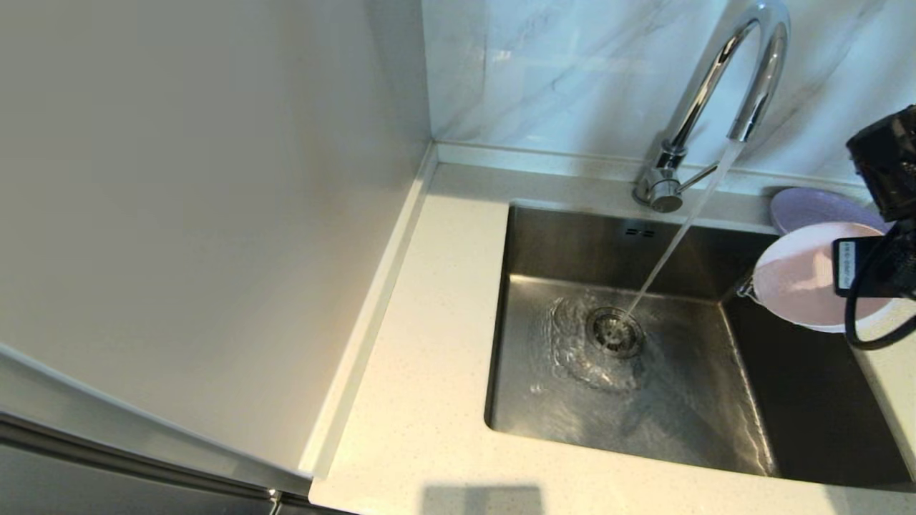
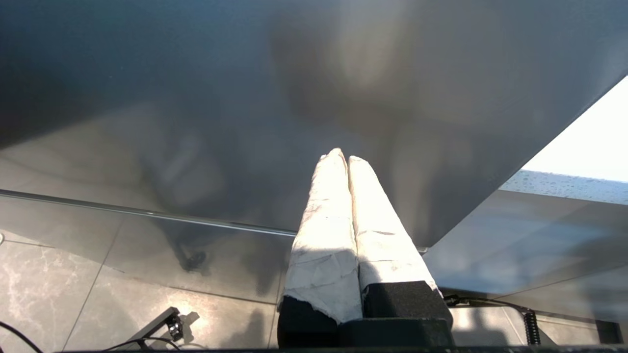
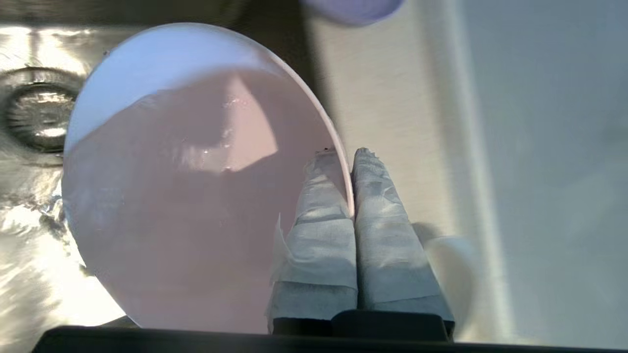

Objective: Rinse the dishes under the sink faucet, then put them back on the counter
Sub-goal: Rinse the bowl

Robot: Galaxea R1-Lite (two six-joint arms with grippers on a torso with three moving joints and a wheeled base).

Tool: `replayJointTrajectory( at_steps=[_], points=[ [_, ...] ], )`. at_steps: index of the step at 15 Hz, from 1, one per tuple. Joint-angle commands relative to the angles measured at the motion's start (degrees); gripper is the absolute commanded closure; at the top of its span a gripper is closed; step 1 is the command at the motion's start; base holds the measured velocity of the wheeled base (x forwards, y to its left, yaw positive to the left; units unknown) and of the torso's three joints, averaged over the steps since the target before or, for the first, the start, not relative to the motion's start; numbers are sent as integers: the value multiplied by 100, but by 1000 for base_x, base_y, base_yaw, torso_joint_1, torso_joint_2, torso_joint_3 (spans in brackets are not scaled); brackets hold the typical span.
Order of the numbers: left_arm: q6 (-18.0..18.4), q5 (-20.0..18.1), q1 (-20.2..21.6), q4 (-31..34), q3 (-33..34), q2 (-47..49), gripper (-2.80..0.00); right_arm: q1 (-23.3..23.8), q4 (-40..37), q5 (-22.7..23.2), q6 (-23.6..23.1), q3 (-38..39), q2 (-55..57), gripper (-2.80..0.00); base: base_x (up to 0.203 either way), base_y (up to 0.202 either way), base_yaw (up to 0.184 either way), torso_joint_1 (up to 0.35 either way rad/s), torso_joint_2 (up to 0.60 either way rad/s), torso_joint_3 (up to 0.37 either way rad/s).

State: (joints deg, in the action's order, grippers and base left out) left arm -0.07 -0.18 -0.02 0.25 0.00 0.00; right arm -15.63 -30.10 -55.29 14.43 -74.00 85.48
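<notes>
The chrome faucet (image 1: 715, 71) is running; its stream (image 1: 680, 236) falls onto the drain strainer (image 1: 614, 330) of the steel sink (image 1: 715, 422). My right gripper (image 3: 349, 154) is shut on the rim of the pale pink bowl (image 1: 794, 275) (image 3: 186, 196), one finger inside and one outside. The bowl hangs tilted over the sink's right edge, to the right of the stream and apart from it, with wet glints inside. The lilac plate (image 1: 816, 207) (image 3: 353, 10) lies on the counter (image 1: 429, 357) behind it. I cannot make out the grey-white bowl. My left gripper (image 2: 346, 157) is shut and parked above counter height.
A tall off-white panel (image 1: 215, 214) closes off the left side of the counter. The marble-veined wall (image 1: 572, 71) rises behind the faucet, whose thin lever (image 1: 698, 177) points right. The right arm's black wrist and cable (image 1: 887, 214) cover the counter to the right of the sink.
</notes>
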Motion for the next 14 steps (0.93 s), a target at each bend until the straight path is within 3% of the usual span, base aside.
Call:
replayJointTrajectory(
  at_steps=[1, 2, 4, 6, 10, 14],
  points=[
    [-2, 1, 2, 2, 0, 0, 0, 55, 1040, -214, -1165, 407, -509, 0, 0, 0, 0, 0, 0, 0],
    [-2, 1, 2, 2, 0, 0, 0, 85, 1720, -269, -1727, 553, -628, 0, 0, 0, 0, 0, 0, 0],
    [-2, 1, 2, 2, 0, 0, 0, 109, 2728, -508, -2424, 668, -776, 0, 0, 0, 0, 0, 0, 0],
    [-2, 1, 2, 2, 0, 0, 0, 112, 3260, -544, -2413, 600, -811, 0, 0, 0, 0, 0, 0, 0],
    [-2, 1, 2, 2, 0, 0, 0, 146, 5230, -544, -2317, 442, -622, 0, 0, 0, 0, 0, 0, 0],
    [-2, 1, 2, 2, 0, 0, 0, 156, 5788, -523, -2330, 415, -458, 0, 0, 0, 0, 0, 0, 0]
  ],
)
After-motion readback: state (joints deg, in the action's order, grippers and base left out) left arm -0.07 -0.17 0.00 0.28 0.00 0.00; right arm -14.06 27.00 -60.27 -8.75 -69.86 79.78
